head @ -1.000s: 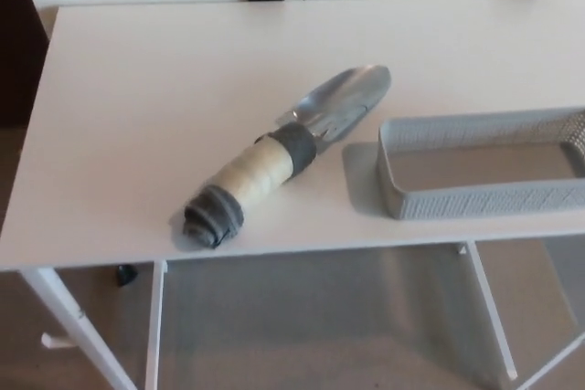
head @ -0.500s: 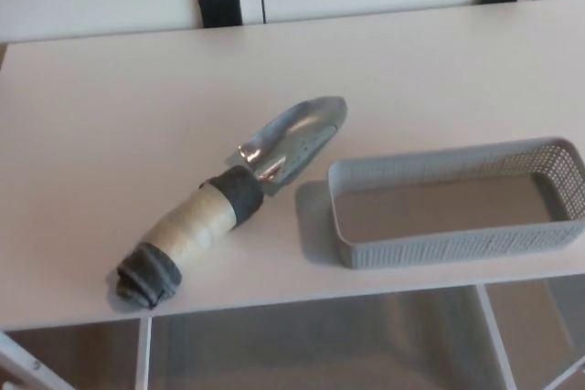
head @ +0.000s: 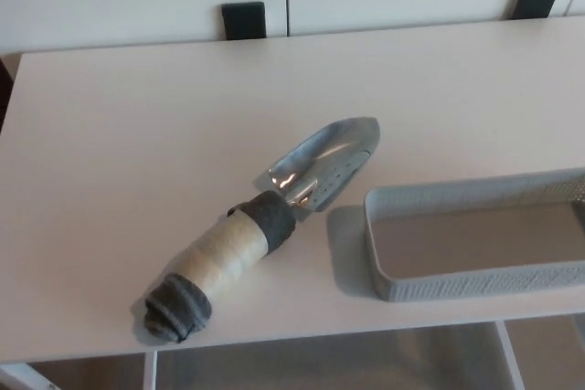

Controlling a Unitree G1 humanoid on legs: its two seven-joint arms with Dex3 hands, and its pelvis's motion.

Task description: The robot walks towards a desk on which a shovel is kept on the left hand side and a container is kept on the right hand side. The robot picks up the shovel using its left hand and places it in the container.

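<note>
Silver shovel lying on our white desk, not picked up yet

We see its shiny scoop pointing up and to the right, with the fat handle, wrapped in tan and grey, down near the front edge. The grey basket sits just beside the scoop, on the right. Neither of our hands shows, so we cannot tell how the fingers are

Shiny metal, matt plastic, smooth desk

The shovel has a glossy, mirror-bright metal blade and a handle wrapped in pale tape with dark cloth-like ends — the container looks like matt grey perforated plastic; the desk is smooth, pale, faintly satin.
</note>
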